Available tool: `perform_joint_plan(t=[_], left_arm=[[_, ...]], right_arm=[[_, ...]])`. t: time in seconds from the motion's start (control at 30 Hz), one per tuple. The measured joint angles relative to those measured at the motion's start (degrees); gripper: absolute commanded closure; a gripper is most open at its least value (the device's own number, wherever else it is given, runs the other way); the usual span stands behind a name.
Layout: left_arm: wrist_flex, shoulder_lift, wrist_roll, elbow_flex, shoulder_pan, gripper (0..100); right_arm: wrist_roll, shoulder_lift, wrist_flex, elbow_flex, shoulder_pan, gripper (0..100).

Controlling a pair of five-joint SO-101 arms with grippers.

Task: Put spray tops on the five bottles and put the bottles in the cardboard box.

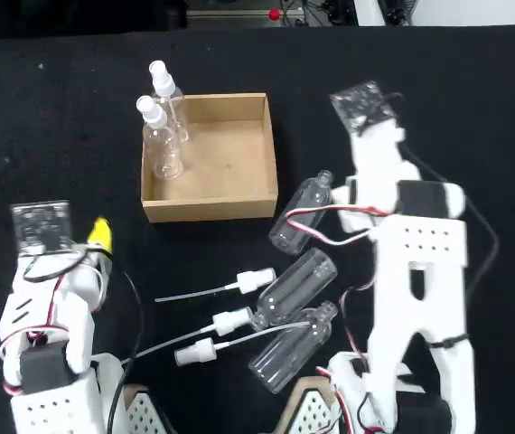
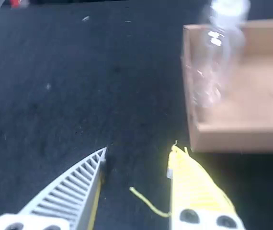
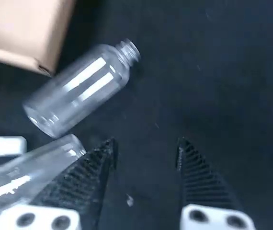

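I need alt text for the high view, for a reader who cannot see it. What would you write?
Two capped bottles stand at the left side of a cardboard box on a black table. Near it, three open bottles and three spray tops lie flat between the left arm and the right arm.

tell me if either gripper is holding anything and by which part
Nothing is held. The left gripper is open over the black table; the right gripper is open near a clear uncapped plastic bottle, not touching it.
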Motion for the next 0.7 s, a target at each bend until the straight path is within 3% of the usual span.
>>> perform_joint_plan(t=[0.17, 0.37, 0.53, 0.7], left_arm=[[11.0, 2.9, -11.8, -8.7, 5.6, 80], [25.4, 17.3, -20.9, -21.7, 13.4, 80], [34.8, 30.9, -22.4, -35.1, 24.4, 80], [35.0, 40.9, -18.4, -39.3, 36.7, 80]], right_arm=[[3.2, -0.3, 0.2, 3.5, 6.7, 80.8], [6.9, -0.3, 0.2, 7.1, 13.8, 80.8], [9.8, -0.3, 0.1, 8.2, 20.5, 80.8], [13.0, -0.3, -2.0, 8.2, 29.3, 80.8]])
